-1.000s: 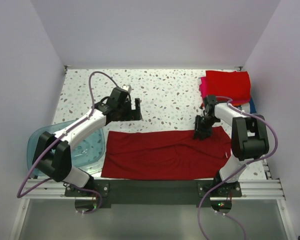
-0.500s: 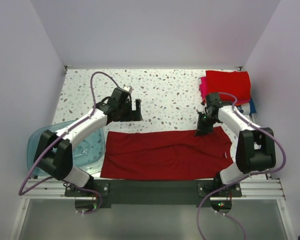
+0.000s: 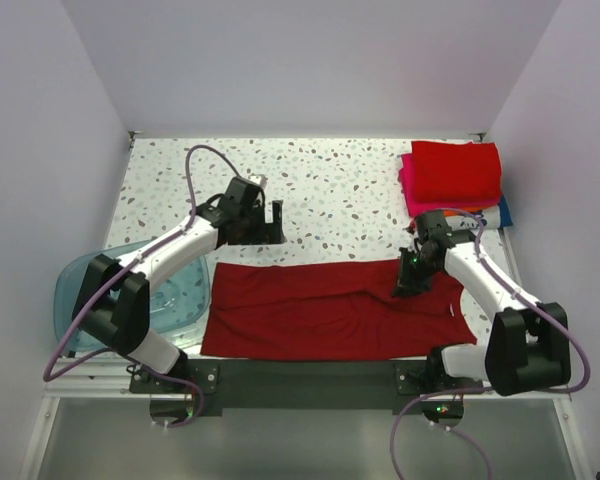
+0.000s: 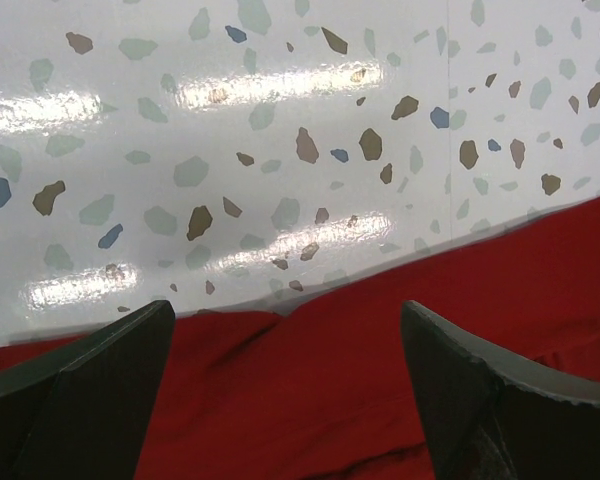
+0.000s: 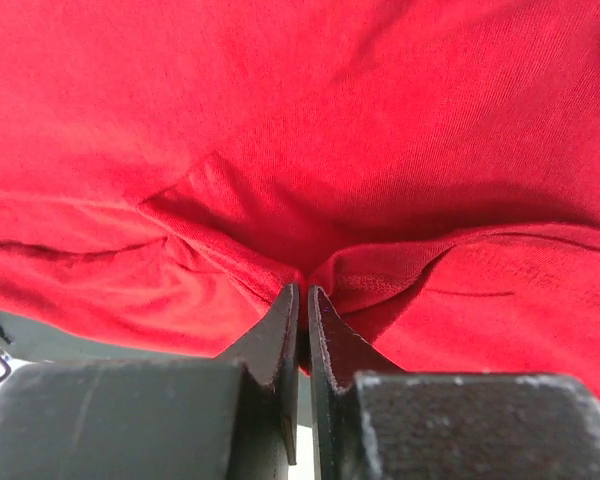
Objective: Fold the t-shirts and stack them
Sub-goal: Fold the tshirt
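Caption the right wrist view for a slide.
Right gripper shut, pinching a raised fold of the dark red t-shirt.

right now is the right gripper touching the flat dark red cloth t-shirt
Touching. The right wrist view shows the right gripper pinching a fold of the dark red cloth t-shirt.

Up top, left arm half-masks translucent blue plastic tub. Stack: bright red folded cloth shirt buries magenta folded shirt, edge only. Right-wrist frame cuts off plain dark red cloth shirt.
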### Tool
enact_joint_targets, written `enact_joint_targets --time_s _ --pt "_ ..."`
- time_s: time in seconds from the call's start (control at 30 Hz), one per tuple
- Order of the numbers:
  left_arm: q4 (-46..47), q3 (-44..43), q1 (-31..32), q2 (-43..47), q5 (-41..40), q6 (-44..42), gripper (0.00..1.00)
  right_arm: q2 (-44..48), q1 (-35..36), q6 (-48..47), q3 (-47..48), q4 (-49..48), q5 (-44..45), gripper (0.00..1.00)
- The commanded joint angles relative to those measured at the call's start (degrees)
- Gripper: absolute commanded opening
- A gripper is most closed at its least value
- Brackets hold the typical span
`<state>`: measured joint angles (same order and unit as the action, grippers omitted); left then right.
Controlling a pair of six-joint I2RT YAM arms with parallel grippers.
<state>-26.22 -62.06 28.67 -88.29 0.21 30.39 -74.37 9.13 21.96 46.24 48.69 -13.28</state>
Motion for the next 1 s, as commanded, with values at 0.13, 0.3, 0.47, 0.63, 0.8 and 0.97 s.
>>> enact_joint_targets --time_s 0.13,0.3,0.47,0.63,0.8,0.97 --pt "0.6 -1.2 0.3 -1.5 0.0 -1.3 1.00 5.1 2.0 3.3 -3.5 1.7 -3.7 0.10" --pt "-0.9 -0.8 0.3 -2.0 -2.8 -1.6 1.00 7.8 3.4 4.0 -4.8 3.5 -6.1 0.32" --pt "-2.8 -0.2 0.3 -2.1 -5.8 -1.5 1.00 8.6 3.4 3.7 -2.4 7.0 -6.8 0.51" --pt "-3.8 0.9 0.3 -1.1 -7.6 -1.7 1.00 5.3 3.3 7.5 0.4 3.1 -7.0 0.53" --pt "-5.2 3.1 0.3 0.9 -9.3 -1.4 1.00 0.1 3.3 11.0 4.5 -2.5 -3.3 0.54" --pt "-5.9 5.7 0.3 1.5 -9.3 0.4 1.00 -6.2 2.9 11.4 7.1 -7.4 1.3 0.54"
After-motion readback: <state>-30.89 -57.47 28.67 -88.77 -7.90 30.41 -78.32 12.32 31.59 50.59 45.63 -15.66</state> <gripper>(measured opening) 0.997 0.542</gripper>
